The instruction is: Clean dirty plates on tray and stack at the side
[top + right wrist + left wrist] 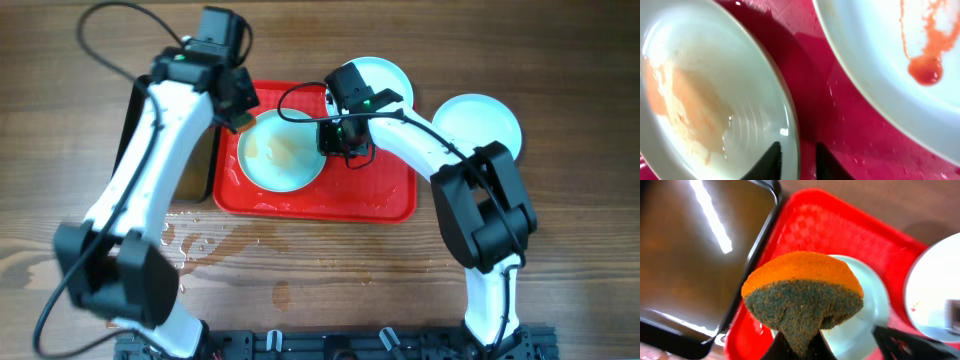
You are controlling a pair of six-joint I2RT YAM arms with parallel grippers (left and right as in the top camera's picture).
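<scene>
Overhead: sponge and jaws at the smeared plate

Red tray point(395, 200) lies with its long axis left-right, holding a smeared plate point(283, 152) between both jaws. Left gripper point(238, 108) jaws clench a sponge point(802, 295), with a black tray point(690, 255) of brown water beside them. Right gripper point(796, 160) jaws straddle the plate's rim; whether they grip it is unclear. A second plate point(890, 60) lies just beyond them, and a third plate point(480, 122) sits on the worktop point(560, 300).

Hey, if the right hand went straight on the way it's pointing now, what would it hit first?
Most likely the rim of the smeared plate, which sits in the gap of the open right hand. The tray lies just past it. Depth is hard to judge.
</scene>
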